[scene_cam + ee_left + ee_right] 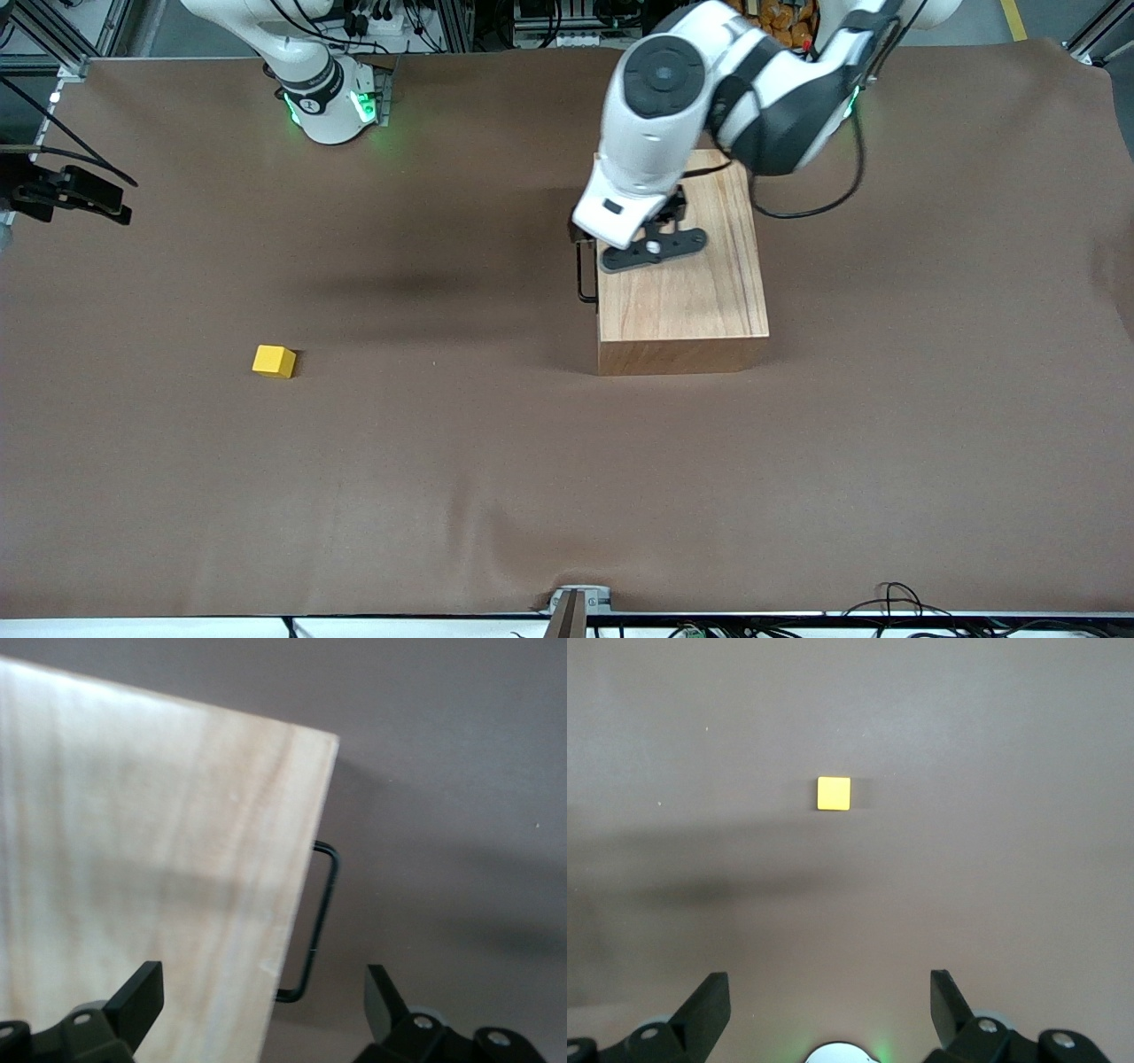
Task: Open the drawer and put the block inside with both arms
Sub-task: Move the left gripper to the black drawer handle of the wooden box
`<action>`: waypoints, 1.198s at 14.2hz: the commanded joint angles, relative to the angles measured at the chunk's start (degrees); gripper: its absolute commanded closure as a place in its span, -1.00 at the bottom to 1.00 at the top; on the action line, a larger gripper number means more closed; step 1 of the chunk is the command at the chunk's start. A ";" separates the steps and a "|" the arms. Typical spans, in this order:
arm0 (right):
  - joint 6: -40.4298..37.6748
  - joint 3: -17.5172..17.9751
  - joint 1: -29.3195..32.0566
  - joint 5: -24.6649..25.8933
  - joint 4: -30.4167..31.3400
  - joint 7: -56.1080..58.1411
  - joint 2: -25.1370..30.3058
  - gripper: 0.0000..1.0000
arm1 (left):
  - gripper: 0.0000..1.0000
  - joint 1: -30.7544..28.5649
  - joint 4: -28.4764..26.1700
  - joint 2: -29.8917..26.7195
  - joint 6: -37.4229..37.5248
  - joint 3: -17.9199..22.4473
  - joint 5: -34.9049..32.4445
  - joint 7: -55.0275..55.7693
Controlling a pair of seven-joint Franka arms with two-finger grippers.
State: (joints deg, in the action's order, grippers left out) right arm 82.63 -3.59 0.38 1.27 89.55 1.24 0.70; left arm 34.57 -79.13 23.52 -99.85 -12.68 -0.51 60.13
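Observation:
The light wooden box (682, 283) stands toward the left arm's end of the table. The drawer is shut, and only its black wire loop handle (585, 276) shows, on the box's side facing the right arm's end. My left gripper (585, 237) hangs open over the box's edge above the handle. In the left wrist view the gripper (264, 1001) straddles the box's edge (151, 859) and the handle (321, 921). The yellow block (273, 361) lies on the mat toward the right arm's end. My right gripper (831, 1001) is open and high above the table, with the block (834, 793) well below it.
The brown mat (496, 461) covers the table. My black right gripper juts in at the right arm's end. The right arm's base (330, 102) stands at the back edge. A metal clamp (576, 602) sits at the front edge.

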 commanded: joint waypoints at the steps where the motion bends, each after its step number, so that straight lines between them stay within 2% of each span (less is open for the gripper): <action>1: -0.02 0.42 0.59 0.66 -1.66 -0.27 -1.32 -1.00 | -1.00 3.91 2.05 4.42 -3.84 0.72 -4.04 3.23; 3: 1.03 0.42 2.16 0.40 -1.66 -0.28 -1.41 -1.00 | -1.00 6.29 2.32 7.32 -8.58 0.81 -5.28 6.99; 7: 4.55 0.42 3.40 0.40 -1.66 -0.19 -2.20 -1.00 | -1.00 9.63 2.76 10.75 -10.88 0.81 -9.50 11.23; 13: 6.49 0.42 4.01 0.23 -1.66 -0.19 -2.90 -1.00 | -1.00 11.04 2.84 12.52 -8.17 0.81 -13.81 11.59; 17: 5.87 0.42 4.28 0.14 -1.48 -0.19 -2.99 -1.00 | -1.00 11.13 2.67 13.75 -8.08 0.72 -14.16 11.24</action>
State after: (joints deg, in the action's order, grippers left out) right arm 89.40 -3.74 3.43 1.27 89.48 1.16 -1.69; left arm 44.97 -78.02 36.12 -109.18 -12.36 -12.92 71.04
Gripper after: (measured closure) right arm 0.000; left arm 0.000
